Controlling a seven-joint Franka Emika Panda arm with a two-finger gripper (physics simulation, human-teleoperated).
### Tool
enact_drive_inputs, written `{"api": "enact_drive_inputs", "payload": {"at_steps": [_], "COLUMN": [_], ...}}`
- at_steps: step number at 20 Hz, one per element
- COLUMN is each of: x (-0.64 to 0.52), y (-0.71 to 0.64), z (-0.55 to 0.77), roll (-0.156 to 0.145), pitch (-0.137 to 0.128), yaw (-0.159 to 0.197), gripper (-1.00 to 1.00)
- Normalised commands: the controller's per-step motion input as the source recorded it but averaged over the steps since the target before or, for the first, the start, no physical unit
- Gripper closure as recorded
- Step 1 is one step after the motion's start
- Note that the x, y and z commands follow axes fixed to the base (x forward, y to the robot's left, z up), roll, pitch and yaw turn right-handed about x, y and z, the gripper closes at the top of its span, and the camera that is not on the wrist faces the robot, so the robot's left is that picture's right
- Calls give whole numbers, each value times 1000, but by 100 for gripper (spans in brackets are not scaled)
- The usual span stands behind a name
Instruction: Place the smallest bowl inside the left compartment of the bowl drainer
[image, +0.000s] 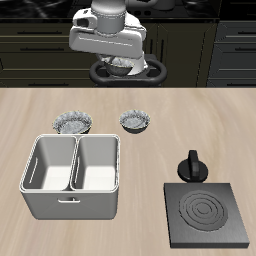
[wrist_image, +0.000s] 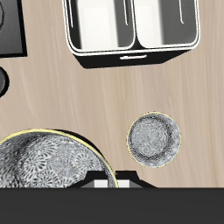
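Blue-grey and white-speckled, the smallest bowl (image: 120, 68) hangs in the air over the back of the bench (image: 150, 100), pinched at its rim by the gripper (image: 117, 61), whose fingers are closed on the rim; in the wrist view the bowl (wrist_image: 44, 166) looms large just beside the gripper (wrist_image: 111, 182), well above the pale wood. It is well apart from the bowl drainer (image: 70, 205), which stands nearer the bench's front edge with its two grey wells side by side; the wrist view shows the drainer (wrist_image: 134, 22) from above, its centre wall running between the wells. Two more patterned bowls rest on the bench behind the drainer: the wider bowl (image: 72, 122) sits just behind it and shows small and round in the wrist view (wrist_image: 155, 138); the narrower bowl (image: 135, 121) lies near it, past the drainer's corner. A black square stove plate (image: 208, 215) with ringed markings lies at the front edge, apart from the drainer, and its corner shows in the wrist view (wrist_image: 9, 35); a small black knobbed object (image: 192, 165) stands just behind the plate.
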Motion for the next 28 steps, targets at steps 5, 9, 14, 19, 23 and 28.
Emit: {"api": "enact_drive_inputs", "payload": {"at_steps": [5, 9, 14, 19, 23, 28], "x": [477, 319, 472, 159, 568, 264], "y": [-245, -175, -214, -74, -182, -131], "z": [238, 161, 49, -18, 94, 173], "roll": [-14, -6, 64, -13, 52, -2], "pitch": [54, 3, 61, 15, 17, -20], "yaw": [0, 35, -12, -10, 18, 29], "gripper": [100, 100, 100, 100, 100, 100]}}
